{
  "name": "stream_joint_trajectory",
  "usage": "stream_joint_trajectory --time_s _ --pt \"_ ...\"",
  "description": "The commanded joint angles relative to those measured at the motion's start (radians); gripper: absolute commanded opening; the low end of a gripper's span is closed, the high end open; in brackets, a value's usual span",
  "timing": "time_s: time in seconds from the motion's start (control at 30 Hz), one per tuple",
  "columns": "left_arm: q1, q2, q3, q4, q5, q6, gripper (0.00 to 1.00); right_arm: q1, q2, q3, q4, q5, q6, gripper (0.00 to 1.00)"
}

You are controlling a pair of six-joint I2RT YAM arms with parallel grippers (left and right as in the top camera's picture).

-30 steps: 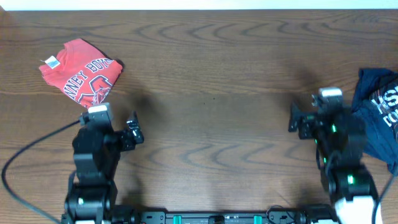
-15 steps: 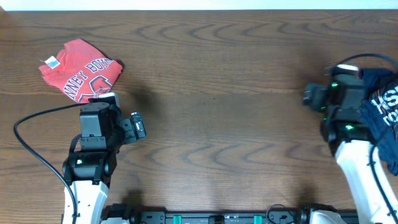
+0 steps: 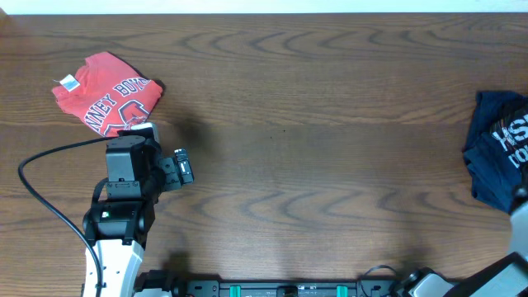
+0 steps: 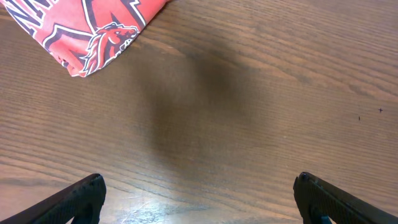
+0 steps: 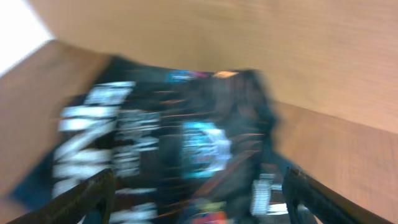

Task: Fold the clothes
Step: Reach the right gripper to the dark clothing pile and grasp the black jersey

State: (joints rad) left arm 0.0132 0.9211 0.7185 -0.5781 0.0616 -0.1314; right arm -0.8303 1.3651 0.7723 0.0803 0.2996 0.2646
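A folded red shirt (image 3: 107, 97) with white lettering lies at the table's far left; its corner shows in the left wrist view (image 4: 87, 28). A crumpled navy shirt (image 3: 499, 157) with white print lies at the right edge. My left gripper (image 3: 183, 167) is open and empty over bare wood, just right of and below the red shirt; its spread fingers show in the left wrist view (image 4: 199, 196). My right arm has swung to the frame's right edge. In the blurred right wrist view my right gripper (image 5: 196, 193) is open above the navy shirt (image 5: 168, 143), holding nothing.
The wooden table (image 3: 313, 124) stretches between the two shirts. A black cable (image 3: 49, 165) loops from the left arm at the lower left. The table's far edge meets a white strip at the top.
The right arm swung right from beside the navy shirt and has nearly left the overhead view. The left arm shifted slightly forward earlier and is now still. The shirts have not moved.
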Motion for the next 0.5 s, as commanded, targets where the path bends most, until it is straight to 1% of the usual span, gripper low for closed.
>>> stream_joint_trajectory --time_s 0.0,0.17,0.3,0.47 --pt "0.005 -0.003 0.024 -0.002 0.006 -0.008 0.98 -0.099 0.037 0.012 0.012 -0.044 0.015 0.84" --pt "0.005 -0.002 0.024 -0.002 0.006 -0.008 0.98 -0.179 0.097 0.013 0.090 -0.126 0.013 0.83" --pt "0.005 -0.003 0.024 -0.005 0.006 -0.008 0.98 -0.182 0.159 0.016 0.152 -0.132 -0.074 0.83" --pt "0.005 -0.002 0.024 -0.015 0.006 -0.008 0.98 -0.186 0.249 0.038 0.238 -0.132 -0.087 0.82"
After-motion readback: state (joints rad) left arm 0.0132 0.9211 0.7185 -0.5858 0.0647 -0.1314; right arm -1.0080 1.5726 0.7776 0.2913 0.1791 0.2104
